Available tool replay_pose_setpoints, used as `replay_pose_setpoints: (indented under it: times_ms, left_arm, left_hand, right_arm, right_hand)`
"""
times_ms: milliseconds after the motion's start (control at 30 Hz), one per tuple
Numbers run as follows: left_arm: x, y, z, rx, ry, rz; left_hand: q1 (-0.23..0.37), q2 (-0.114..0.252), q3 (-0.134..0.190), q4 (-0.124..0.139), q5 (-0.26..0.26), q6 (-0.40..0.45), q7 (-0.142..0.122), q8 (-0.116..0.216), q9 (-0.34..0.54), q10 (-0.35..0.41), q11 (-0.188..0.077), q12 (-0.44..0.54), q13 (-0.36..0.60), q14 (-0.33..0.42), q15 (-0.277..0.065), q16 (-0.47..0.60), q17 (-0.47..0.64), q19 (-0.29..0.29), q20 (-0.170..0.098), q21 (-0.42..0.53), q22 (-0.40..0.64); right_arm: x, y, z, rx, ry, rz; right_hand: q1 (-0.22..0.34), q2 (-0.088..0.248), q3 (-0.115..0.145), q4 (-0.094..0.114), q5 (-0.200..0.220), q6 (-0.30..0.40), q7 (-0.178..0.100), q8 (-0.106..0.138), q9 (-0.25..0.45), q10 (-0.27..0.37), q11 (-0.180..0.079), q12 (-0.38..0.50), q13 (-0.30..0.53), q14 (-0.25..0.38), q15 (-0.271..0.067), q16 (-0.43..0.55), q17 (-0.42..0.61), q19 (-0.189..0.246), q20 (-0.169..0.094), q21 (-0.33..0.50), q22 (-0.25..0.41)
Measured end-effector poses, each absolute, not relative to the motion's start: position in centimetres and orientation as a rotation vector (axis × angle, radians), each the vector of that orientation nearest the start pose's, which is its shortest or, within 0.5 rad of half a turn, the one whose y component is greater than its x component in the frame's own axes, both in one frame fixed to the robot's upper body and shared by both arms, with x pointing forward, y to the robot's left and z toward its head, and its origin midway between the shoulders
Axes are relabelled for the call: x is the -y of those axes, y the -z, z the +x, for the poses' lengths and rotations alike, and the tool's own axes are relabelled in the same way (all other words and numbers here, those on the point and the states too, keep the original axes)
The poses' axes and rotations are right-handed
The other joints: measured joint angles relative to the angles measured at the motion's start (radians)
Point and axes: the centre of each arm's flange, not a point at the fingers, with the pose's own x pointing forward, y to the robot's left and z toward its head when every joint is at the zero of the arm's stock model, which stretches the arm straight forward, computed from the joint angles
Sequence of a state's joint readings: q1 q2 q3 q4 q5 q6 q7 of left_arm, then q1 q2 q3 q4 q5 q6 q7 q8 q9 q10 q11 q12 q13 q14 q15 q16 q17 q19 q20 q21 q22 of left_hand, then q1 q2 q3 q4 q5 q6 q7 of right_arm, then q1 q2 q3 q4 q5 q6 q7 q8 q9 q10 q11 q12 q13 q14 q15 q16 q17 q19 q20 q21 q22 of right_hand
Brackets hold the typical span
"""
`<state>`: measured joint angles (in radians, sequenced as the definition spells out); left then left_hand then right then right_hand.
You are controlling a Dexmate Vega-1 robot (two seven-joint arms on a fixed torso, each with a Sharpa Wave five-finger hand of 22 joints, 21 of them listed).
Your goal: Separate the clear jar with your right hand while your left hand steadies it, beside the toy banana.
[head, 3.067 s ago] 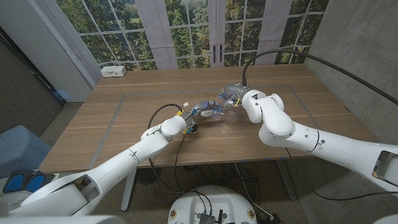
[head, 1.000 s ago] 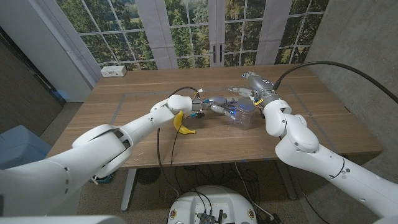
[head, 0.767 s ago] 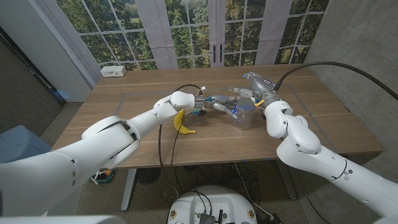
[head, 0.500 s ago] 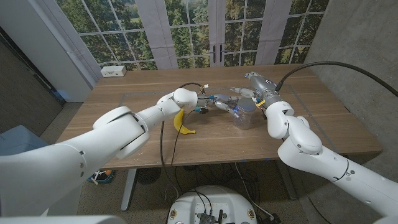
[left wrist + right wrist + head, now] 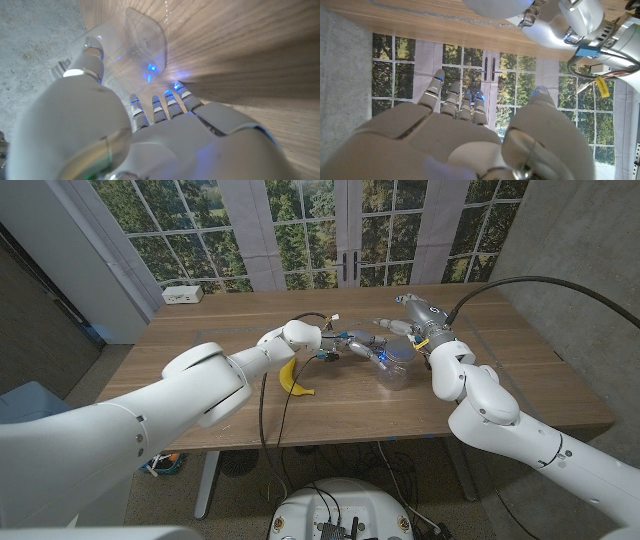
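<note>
In the head view the clear jar (image 5: 395, 366) stands upright on the wooden table (image 5: 200, 370), to the right of the yellow toy banana (image 5: 293, 378). My left hand (image 5: 357, 345) reaches over the banana's far end to the jar's left side. In the left wrist view my left hand (image 5: 165, 135) has its thumb on one side of the jar (image 5: 142, 42) and its fingers (image 5: 156, 102) on the other, closing around it. My right hand (image 5: 400, 322) hovers just behind and above the jar. In the right wrist view my right hand (image 5: 455, 135) has its fingers spread and holds nothing.
A small white box (image 5: 183, 295) sits at the table's far left corner. A thin taped rectangle (image 5: 190, 370) marks the tabletop. A black cable (image 5: 520, 282) arcs over the right side. My left forearm (image 5: 180, 400) crosses the table's near left.
My left arm has swung its elbow up and in, so it looms larger in the head view. The jar has shifted slightly right with the left hand on it. The right hand stays above it.
</note>
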<state>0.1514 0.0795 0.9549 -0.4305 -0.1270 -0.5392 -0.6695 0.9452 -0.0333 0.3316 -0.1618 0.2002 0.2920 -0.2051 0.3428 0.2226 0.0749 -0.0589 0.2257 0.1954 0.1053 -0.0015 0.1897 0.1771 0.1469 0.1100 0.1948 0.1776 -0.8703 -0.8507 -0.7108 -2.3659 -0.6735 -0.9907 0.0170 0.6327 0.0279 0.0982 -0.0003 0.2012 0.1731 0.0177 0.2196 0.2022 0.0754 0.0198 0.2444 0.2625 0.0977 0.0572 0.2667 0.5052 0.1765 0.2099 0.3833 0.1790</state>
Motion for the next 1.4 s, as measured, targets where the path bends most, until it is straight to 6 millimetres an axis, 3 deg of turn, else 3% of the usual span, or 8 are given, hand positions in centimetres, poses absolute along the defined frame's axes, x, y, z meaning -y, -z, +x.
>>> replay_pose_setpoints:
  times_ms: [400, 667, 1000, 1200, 1400]
  left_arm:
    - [-3.5, 0.0, 69.1, 0.474, 1.007, 0.953]
    - [-4.2, 0.4, 69.3, 0.453, 0.973, 0.966]
    - [-4.7, 0.3, 69.4, 0.447, 0.946, 0.982]
    - [-4.8, 0.2, 69.5, 0.444, 0.936, 0.989]
    - [-4.9, 0.2, 69.5, 0.439, 0.93, 0.996]
  left_hand:
    - [0.006, 0.007, 0.004, -0.004, 0.005, 0.0, 0.0, 0.0, 0.0, 0.018, -0.004, 0.0, 0.0, 0.012, -0.007, 0.0, 0.0, 0.005, 0.009, 0.008, 0.004]
    - [0.006, 0.007, 0.004, -0.004, 0.005, 0.0, 0.0, 0.0, 0.0, 0.021, 0.0, 0.0, 0.0, 0.015, -0.004, 0.0, 0.0, 0.007, 0.01, 0.009, 0.004]
    - [-0.004, 0.017, 0.003, -0.002, 0.003, 0.0, 0.0, 0.0, 0.0, 0.021, 0.0, 0.0, 0.0, 0.015, -0.004, 0.0, 0.0, 0.011, 0.013, 0.009, 0.004]
    - [-0.004, 0.017, 0.002, -0.002, 0.0, 0.0, 0.0, 0.0, 0.0, 0.021, 0.0, -0.001, 0.0, 0.015, -0.004, 0.0, 0.0, 0.011, 0.013, 0.009, 0.004]
    - [-0.013, 0.026, 0.001, -0.001, -0.003, 0.0, 0.0, 0.0, 0.0, 0.021, 0.0, -0.001, 0.0, 0.015, -0.004, 0.0, 0.0, 0.013, 0.011, 0.009, 0.004]
  right_arm:
    - [19.2, -4.3, 47.7, 0.35, 0.286, -1.364]
    - [19.3, -4.6, 47.4, 0.253, 0.253, -1.419]
    - [18.9, -4.9, 47.2, 0.158, 0.21, -1.491]
    - [18.4, -5.1, 47.2, 0.111, 0.199, -1.54]
    - [17.4, -5.3, 47.4, 0.076, 0.17, -1.588]
  right_hand:
    - [-0.046, -0.012, -0.01, 0.002, 0.0, 0.0, 0.0, -0.001, 0.0, 0.043, 0.007, 0.015, 0.01, 0.051, -0.016, 0.023, 0.0, 0.058, -0.001, 0.005, 0.005]
    - [-0.063, -0.019, -0.02, 0.0, 0.0, 0.013, 0.013, -0.001, 0.0, 0.05, 0.007, 0.015, 0.013, 0.062, -0.027, 0.027, 0.003, 0.069, 0.002, 0.005, 0.005]
    - [-0.063, -0.019, -0.028, -0.008, 0.008, -0.001, 0.026, -0.001, 0.005, 0.084, 0.027, 0.023, 0.031, 0.144, -0.041, 0.074, 0.02, 0.158, -0.008, 0.024, 0.005]
    - [-0.063, -0.018, -0.033, -0.024, 0.008, -0.04, -0.007, -0.015, 0.005, 0.067, 0.044, 0.023, 0.04, 0.138, -0.024, 0.078, 0.031, 0.179, -0.001, 0.031, 0.01]
    - [-0.063, -0.019, -0.033, -0.033, 0.017, -0.065, 0.0, -0.02, 0.005, 0.041, 0.062, 0.014, 0.047, 0.109, -0.004, 0.073, 0.035, 0.179, -0.001, 0.031, 0.01]
